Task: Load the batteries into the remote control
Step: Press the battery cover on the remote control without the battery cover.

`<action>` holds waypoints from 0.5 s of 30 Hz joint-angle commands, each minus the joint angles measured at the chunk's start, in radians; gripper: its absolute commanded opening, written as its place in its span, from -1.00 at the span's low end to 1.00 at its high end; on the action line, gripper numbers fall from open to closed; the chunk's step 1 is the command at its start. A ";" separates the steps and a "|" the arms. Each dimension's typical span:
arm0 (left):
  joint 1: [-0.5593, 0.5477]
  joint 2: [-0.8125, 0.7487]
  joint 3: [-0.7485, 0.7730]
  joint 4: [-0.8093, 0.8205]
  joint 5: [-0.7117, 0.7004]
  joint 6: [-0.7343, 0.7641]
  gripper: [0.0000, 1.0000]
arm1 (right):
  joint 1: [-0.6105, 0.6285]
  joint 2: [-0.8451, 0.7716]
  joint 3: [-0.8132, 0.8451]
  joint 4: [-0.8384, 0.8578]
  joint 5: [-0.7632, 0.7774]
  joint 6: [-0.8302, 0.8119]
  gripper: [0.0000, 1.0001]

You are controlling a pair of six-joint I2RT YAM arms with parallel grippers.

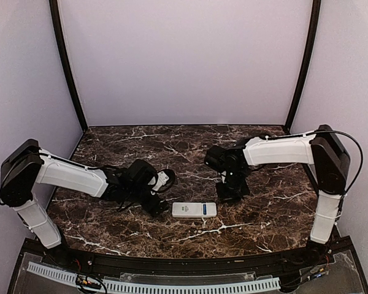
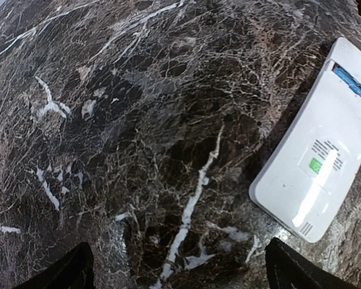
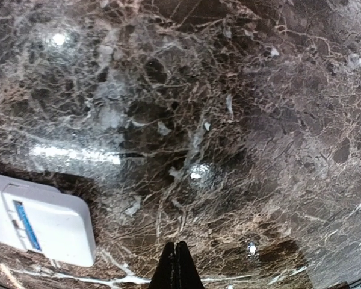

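Left tool (image 2: 180,276) has its fingers wide apart and empty, low over the tabletop (image 1: 110,226) just beside the left end of the remote (image 1: 194,209). Remote lies flat, back side up, front centre, with the batteries (image 2: 352,84) showing blue in the uncovered slot at its right end. Right tool (image 3: 175,265) is pinched together and empty, near the remote's right end.

Your remote (image 1: 194,209) lies on the table (image 1: 270,214), towards the front edge. Left gripper (image 1: 154,206) is just left of it, right gripper (image 1: 232,194) behind its right end. Battery (image 1: 204,209) sits in that right end.
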 commanded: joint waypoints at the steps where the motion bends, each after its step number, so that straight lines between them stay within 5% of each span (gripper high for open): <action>1: 0.001 0.059 0.039 -0.095 -0.047 -0.083 0.98 | 0.027 0.066 0.016 -0.022 0.036 -0.004 -1.00; 15: 0.001 0.104 0.040 -0.084 0.018 -0.068 0.98 | 0.097 0.141 0.053 0.000 -0.017 0.022 -1.00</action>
